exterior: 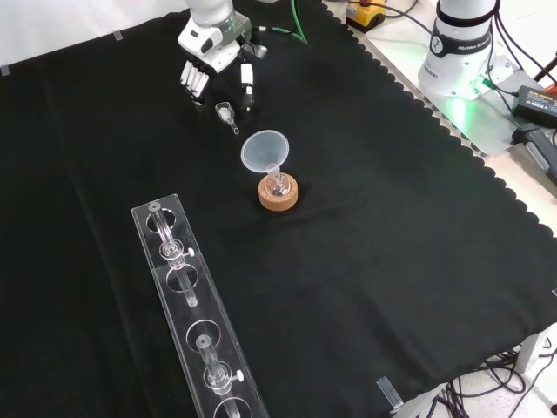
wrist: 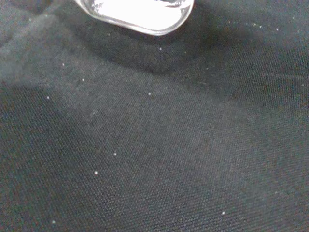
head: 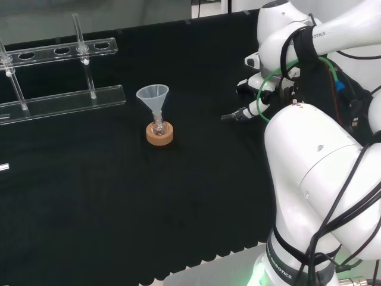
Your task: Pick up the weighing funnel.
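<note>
The weighing funnel [exterior: 226,112], a small clear scoop with a short stem, lies on the black cloth in the front view. The hand [exterior: 215,48] hangs just above and behind it. Its fingers [exterior: 193,80] point straight down and its thumb [exterior: 247,84] stands apart, so the hand is open and holds nothing. The funnel lies below the gap between fingers and thumb, apart from both. In the head view the hand [head: 243,113] pokes out left of the white arm links. In the wrist view a blurred white shape [wrist: 140,12] sits over bare cloth; I cannot tell what it is.
The big funnel [exterior: 265,150] stands in a small flask on a cork ring [exterior: 278,193], close in front of the weighing funnel; the same funnel [head: 153,95] is mid-bench in the head view. A clear tube rack [exterior: 196,322] lies at the front left of the front view.
</note>
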Tool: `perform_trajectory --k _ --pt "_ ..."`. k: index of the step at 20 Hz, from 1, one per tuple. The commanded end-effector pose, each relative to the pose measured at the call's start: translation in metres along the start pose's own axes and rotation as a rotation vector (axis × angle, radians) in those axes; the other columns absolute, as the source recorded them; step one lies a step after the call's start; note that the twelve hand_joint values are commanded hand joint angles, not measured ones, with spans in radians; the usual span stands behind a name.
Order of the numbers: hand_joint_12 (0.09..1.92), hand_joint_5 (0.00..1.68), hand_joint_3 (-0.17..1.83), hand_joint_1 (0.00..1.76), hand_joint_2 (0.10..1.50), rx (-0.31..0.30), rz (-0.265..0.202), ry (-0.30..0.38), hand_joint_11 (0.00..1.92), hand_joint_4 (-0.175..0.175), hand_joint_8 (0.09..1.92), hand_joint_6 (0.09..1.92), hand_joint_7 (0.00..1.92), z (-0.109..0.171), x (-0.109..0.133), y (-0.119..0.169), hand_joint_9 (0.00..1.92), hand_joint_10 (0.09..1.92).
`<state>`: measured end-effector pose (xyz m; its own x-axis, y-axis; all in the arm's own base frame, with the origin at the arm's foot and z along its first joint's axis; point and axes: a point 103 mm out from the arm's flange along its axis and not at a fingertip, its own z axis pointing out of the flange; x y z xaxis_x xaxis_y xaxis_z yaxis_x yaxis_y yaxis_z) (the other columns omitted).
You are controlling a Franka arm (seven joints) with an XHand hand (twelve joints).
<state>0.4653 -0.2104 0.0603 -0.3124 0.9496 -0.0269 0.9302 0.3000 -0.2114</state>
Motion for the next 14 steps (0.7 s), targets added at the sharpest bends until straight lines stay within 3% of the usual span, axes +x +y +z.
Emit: perform_trajectory --k 1,14 --pt "1.39 0.60 0.01 0.50 0.77 0.006 0.001 -0.007 0.57 -0.148 0.94 0.96 0.77 0.0078 0.0017 -0.0012 0.71 0.80" --pt "1.38 0.63 0.01 0.50 0.77 0.001 0.005 -0.025 0.59 -0.156 0.95 0.99 0.82 0.0125 0.0002 0.0018 0.75 0.80"
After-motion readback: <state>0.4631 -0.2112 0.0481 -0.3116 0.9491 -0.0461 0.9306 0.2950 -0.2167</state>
